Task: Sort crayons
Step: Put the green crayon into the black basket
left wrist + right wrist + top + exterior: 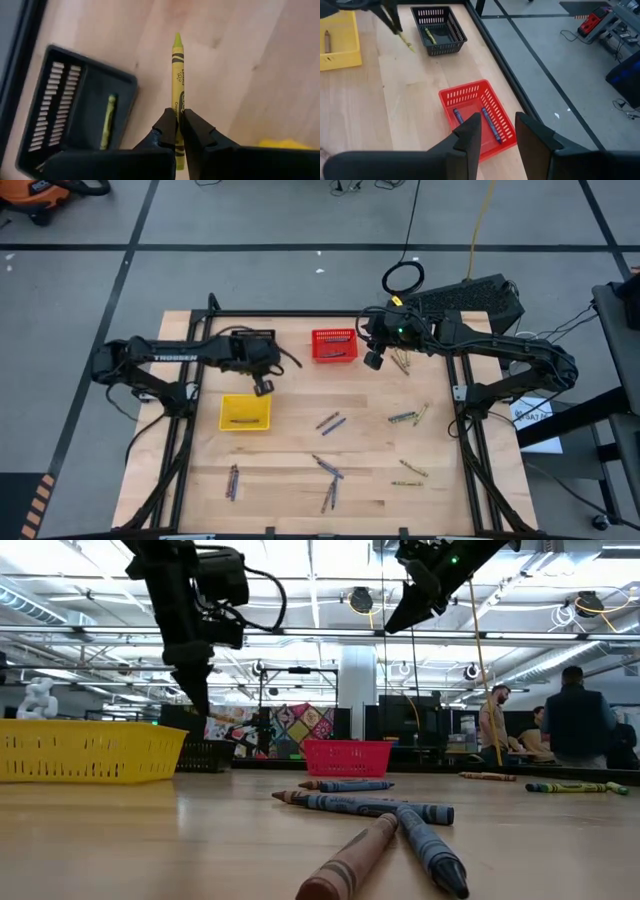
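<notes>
Three baskets sit on the wooden table [290, 480]: a yellow basket [245, 412], a red basket [333, 344] holding two blue crayons [490, 125], and a black basket [440, 30]. Loose crayons [330, 470] lie scattered across the near half of the table. The left gripper [177, 131] pinches a yellow-green crayon [178, 70] above the wood beside the black basket, while the right gripper [497, 132] hangs spread over the red basket.

A lab or workshop hall. Bare pipes and strip lights [90, 595] overhead, grey concrete floor [250, 275] marked with black tape lines, loose cables [405, 277], people [575, 720] standing at workstations behind a wooden table [290, 455] in a black frame.
</notes>
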